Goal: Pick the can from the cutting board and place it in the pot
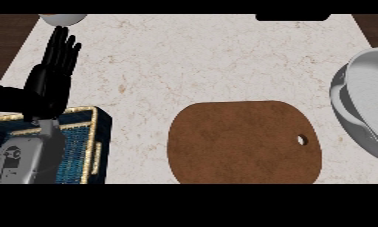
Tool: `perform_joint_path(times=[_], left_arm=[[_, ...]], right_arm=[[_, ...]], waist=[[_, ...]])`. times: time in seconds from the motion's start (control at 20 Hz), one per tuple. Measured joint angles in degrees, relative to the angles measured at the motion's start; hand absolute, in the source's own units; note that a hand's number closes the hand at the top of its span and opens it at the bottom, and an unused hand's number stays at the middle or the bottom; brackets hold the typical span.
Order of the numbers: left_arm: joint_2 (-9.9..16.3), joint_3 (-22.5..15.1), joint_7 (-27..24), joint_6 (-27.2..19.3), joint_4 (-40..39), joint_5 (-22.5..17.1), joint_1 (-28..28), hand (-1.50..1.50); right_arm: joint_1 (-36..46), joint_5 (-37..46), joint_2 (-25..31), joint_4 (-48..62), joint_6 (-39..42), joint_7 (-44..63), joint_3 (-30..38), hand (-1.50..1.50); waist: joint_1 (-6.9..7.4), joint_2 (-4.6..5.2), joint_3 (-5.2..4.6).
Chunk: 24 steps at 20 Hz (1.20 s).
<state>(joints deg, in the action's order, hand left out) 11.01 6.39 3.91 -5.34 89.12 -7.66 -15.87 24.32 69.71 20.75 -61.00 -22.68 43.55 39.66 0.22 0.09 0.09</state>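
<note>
1. Brown wooden cutting board (244,142) lies on the pale marble table (207,56), bare on top (no can shows anywhere).
2. Grey pot (359,103) sits at the right edge.
3. Left hand (52,71) rests with fingers straight, holding nothing, above a blue basket (83,141).

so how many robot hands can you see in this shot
1: the black left hand is at the left edge, fingers straight and pointing up, above the dark blue woven basket. The right hand shows nowhere in this view; it may be out of frame.
</note>
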Motion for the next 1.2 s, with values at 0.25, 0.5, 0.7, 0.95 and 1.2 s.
perform_joint_path(times=[0.25, 0.5, 0.7, 0.95, 1.2], left_arm=[[-0.03, 0.07, -1.19, 0.62, -0.40, 0.28, 1.02, 0.00], [-0.12, 0.19, -0.74, 0.42, -0.22, 0.36, 0.70, 0.00], [0.86, 1.28, -0.09, 0.92, -0.23, -0.25, 0.34, 0.00], [0.07, 0.79, -0.37, 0.31, 0.08, 0.57, 1.05, 0.00], [-0.38, 0.50, -1.68, 0.46, -0.24, 1.19, 1.56, 0.00]], right_arm=[[0.88, -4.59, 0.99, 0.91, -5.77, -6.65, -0.83, -1.50], [1.71, -9.46, -0.11, -2.84, -12.86, -9.21, 0.39, -1.50], [0.17, -15.08, -1.05, -7.35, -17.19, -10.87, 2.42, -1.50], [-5.81, -22.09, -3.53, -16.60, -20.92, -14.11, 3.71, -1.50], [-14.32, -28.62, -6.65, -27.80, -22.76, -17.11, 4.84, -1.50]], waist=[[-0.02, -0.03, -0.03], [-0.21, -0.13, -0.05], [-0.46, -0.19, -0.08], [-0.77, -0.26, -0.09], [-0.97, -0.28, -0.10]])
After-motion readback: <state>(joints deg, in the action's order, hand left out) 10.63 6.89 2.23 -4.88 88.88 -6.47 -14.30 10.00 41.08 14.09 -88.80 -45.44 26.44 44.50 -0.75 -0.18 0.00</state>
